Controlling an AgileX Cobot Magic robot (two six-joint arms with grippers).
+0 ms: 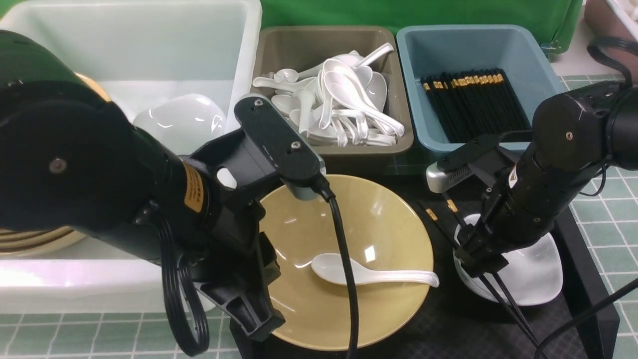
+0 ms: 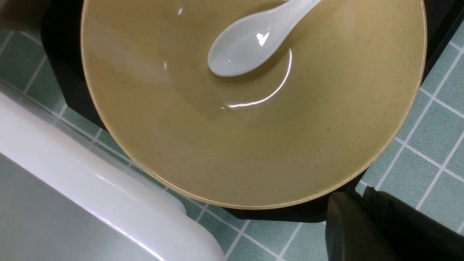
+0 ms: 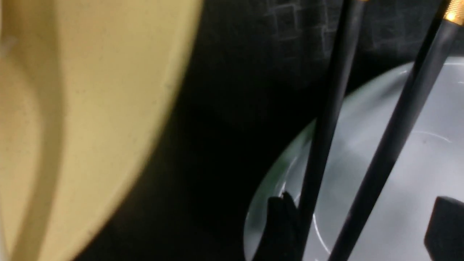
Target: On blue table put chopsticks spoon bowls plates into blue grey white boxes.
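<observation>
Three boxes line the far side in the front view: a white box (image 1: 149,45) on the left with a white dish (image 1: 179,119) and tan plates (image 1: 30,239) in it, a grey box (image 1: 319,42) heaped with white spoons (image 1: 344,99), and a blue box (image 1: 458,50) holding a flat bundle of black chopsticks (image 1: 473,104). Nearer, a black tray (image 1: 448,324) carries a yellow bowl (image 1: 384,224) with one white spoon (image 1: 369,274) lying inside, its handle reaching the bowl's right rim. Just beside it on the tray sits a small white bowl (image 1: 533,274) with a loose pair of chopsticks (image 1: 431,215) slanting across it. The left gripper (image 1: 259,324) hangs over the yellow bowl's near-left rim; the right gripper (image 1: 478,264) is down over the white bowl at the pair. An orange label (image 1: 193,194) on the left arm carries dark print too small to read.

Left wrist view: the yellow bowl (image 2: 253,137) fills most of the picture, the white spoon (image 2: 250,43) resting in its hollow. The tray (image 2: 65,72) shows beneath, then the green tiled tabletop (image 2: 427,152) and the white box's rim (image 2: 108,203). The dark fingers show together at the bottom right — this gripper is closed.

Right wrist view: the yellow bowl (image 3: 72,108) blurs past one side, the tray (image 3: 235,90) dark between it and the white bowl (image 3: 417,163). The pair of chopsticks (image 3: 326,127) crosses the white bowl, one with a gold band visible. The right gripper (image 3: 362,224) straddles them with its fingers (image 3: 282,221) spread — one tip against a stick, the other tip clear of the second stick.
</observation>
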